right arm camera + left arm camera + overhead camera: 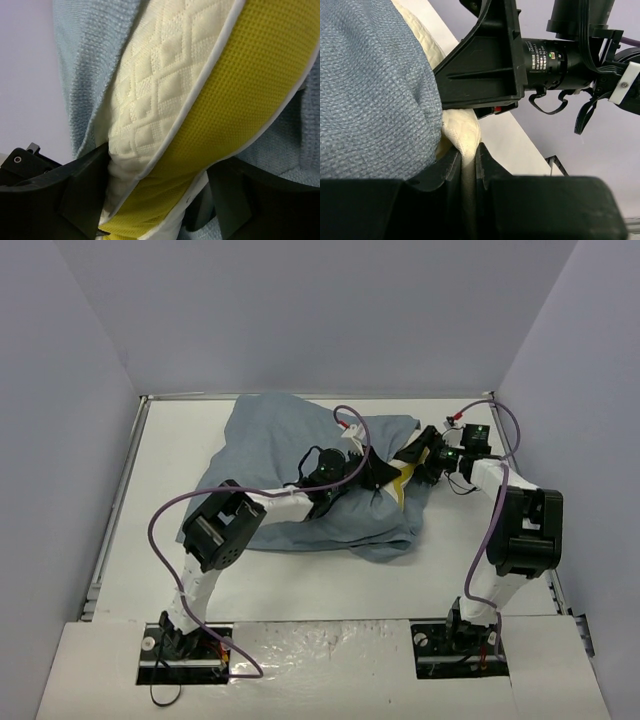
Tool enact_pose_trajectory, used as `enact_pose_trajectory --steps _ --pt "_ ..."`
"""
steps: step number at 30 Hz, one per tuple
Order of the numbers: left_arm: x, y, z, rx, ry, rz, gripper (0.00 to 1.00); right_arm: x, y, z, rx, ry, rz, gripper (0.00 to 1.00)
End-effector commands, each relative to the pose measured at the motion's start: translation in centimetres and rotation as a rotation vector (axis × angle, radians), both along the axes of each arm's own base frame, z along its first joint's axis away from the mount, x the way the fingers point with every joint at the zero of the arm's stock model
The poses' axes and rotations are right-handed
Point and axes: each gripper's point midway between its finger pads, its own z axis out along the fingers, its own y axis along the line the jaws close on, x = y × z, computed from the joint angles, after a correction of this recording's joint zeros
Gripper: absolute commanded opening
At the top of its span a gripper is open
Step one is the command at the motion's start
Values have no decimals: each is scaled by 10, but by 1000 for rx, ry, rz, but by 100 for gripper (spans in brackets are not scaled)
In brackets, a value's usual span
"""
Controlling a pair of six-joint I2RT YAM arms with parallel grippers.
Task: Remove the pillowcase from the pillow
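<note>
The blue-grey pillowcase (290, 455) lies bunched on the middle of the white table, covering most of the pillow. Only a yellow and cream corner of the pillow (401, 483) pokes out of its right opening. My left gripper (378, 476) lies over the case at that opening. In the left wrist view the left gripper (468, 165) is shut on a fold of the pillow's cream cover (462, 127), with the pillowcase (370, 90) beside it. My right gripper (422, 462) meets the corner from the right. In the right wrist view the right gripper (160, 200) is closing on the pillow's quilted cream face (160, 85) and yellow edge band (235, 100).
Grey walls close the table at the back and both sides, and a metal rail (118, 490) runs along the left edge. Purple cables (165, 515) loop over both arms. The right arm's elbow (525, 530) stands near the table's right edge.
</note>
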Motion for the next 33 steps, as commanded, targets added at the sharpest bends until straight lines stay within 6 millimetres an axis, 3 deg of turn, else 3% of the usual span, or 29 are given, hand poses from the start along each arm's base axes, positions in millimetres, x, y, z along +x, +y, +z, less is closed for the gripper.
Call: enact_pose_trajectory --steps 1,4,7,8,10,11,13,15,17,20,21,22,24,25,26,28,30,31,33 --pt "-21 -20 100 -206 -188 -83 2 -7 20 -7 37 50 62 67" --pt "-22 -24 110 -220 -198 -92 2 -5 17 -6 40 42 62 46" --pt "-29 -29 118 -227 -199 -133 3 -2 11 -1 55 25 65 12" --pt "-33 -30 124 -232 -203 -150 7 -1 8 0 59 22 63 7" --pt "-40 -30 128 -221 -182 -187 29 0 3 3 73 7 71 1" --pt "-50 -29 132 -215 -184 -245 66 2 -8 5 78 -3 55 0" --pt "-64 -23 148 -209 -178 -312 91 2 -15 8 99 -31 82 0" --pt "-78 -9 165 -181 -167 -373 94 4 -29 9 88 -59 72 0" --pt "-83 5 168 -131 -156 -378 94 3 -37 7 57 -96 82 0" --pt "-77 48 133 110 -88 -259 94 1 -40 14 13 -155 109 0" --pt "-68 79 114 262 -61 -117 94 1 -41 23 -2 -186 113 0" --pt "-71 100 81 373 -17 -63 94 2 -42 27 -24 -209 112 0" --pt "-78 141 60 513 -5 67 94 5 -43 41 -43 -252 112 0" --pt "-91 155 29 594 22 76 94 5 -43 46 -44 -266 117 0" --pt "-97 170 27 625 9 108 94 7 -43 49 -43 -272 118 0" --pt "-99 208 -11 790 25 201 94 8 -41 53 -38 -286 128 0" --pt "-89 243 -18 884 10 312 94 5 -39 57 -32 -313 156 0" --pt "-65 278 -19 918 40 449 94 3 -37 59 -34 -330 174 0" --pt "-42 313 -24 878 110 533 94 -5 -32 70 -34 -420 251 0"
